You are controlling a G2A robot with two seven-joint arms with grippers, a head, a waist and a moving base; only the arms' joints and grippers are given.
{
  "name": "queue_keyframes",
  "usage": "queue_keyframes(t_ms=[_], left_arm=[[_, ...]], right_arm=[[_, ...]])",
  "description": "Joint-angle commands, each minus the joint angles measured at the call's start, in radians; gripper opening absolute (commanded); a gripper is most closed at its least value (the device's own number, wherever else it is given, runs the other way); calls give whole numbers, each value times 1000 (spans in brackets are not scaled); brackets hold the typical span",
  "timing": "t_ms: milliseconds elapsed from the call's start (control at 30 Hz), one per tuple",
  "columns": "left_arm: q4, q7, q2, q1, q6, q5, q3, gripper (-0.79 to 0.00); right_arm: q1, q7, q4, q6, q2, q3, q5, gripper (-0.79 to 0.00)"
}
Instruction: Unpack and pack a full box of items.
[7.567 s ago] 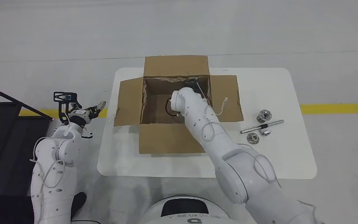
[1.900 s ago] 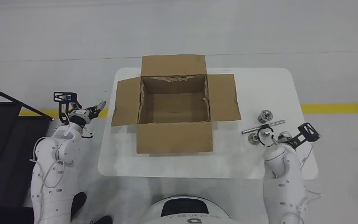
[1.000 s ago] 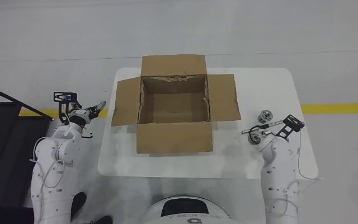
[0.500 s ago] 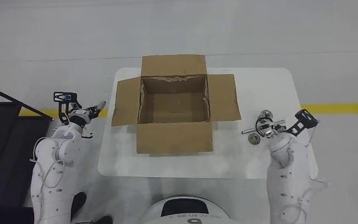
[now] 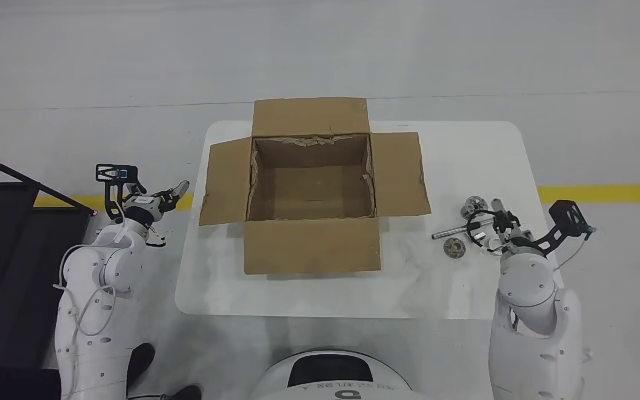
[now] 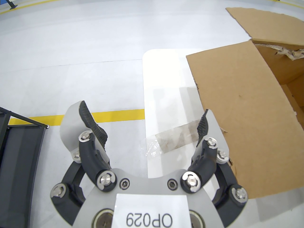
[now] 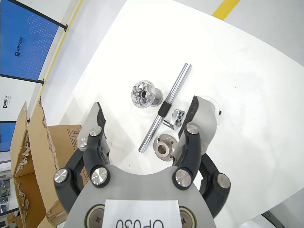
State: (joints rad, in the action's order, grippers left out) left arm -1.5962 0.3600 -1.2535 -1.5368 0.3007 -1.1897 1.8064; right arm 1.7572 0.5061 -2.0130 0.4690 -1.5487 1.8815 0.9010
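Note:
An open cardboard box (image 5: pixel 312 190) stands mid-table with all flaps spread, and its inside looks bare. To its right, several metal parts lie on the white table (image 5: pixel 470 150): a flanged hub (image 7: pixel 144 96), a long steel rod (image 7: pixel 171 96), a small bracket (image 7: pixel 177 118) and a round flange (image 7: pixel 163 149). My right gripper (image 7: pixel 147 105) hangs open just above these parts, its fingers either side of them; in the top view the right gripper (image 5: pixel 492 226) is at the table's right edge. My left gripper (image 5: pixel 162 188) is open and holds nothing, off the table's left side beside the box flap (image 6: pixel 237 110).
A black rack (image 5: pixel 20 260) stands on the floor at the far left. A yellow floor line (image 5: pixel 590 193) runs past both table ends. A patch of tape (image 6: pixel 175 134) marks the table near the left gripper. Bare tabletop lies in front of the box.
The right arm has come out of the box and now hangs over the metal parts; in the last second it shifted to the right. The left arm has not moved.

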Motion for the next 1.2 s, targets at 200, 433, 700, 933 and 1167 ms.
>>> queue_keyframes(t_ms=[200,433,700,933,1167], left_arm=[[0,0,0,0,0,0,0,0],[0,0,0,0,0,0,0,0],[0,0,0,0,0,0,0,0],[0,0,0,0,0,0,0,0],[0,0,0,0,0,0,0,0]], right_arm=[[0,0,0,0,0,0,0,0],[0,0,0,0,0,0,0,0],[0,0,0,0,0,0,0,0],[0,0,0,0,0,0,0,0],[-11,-67,77,31,10,34,126,0]])
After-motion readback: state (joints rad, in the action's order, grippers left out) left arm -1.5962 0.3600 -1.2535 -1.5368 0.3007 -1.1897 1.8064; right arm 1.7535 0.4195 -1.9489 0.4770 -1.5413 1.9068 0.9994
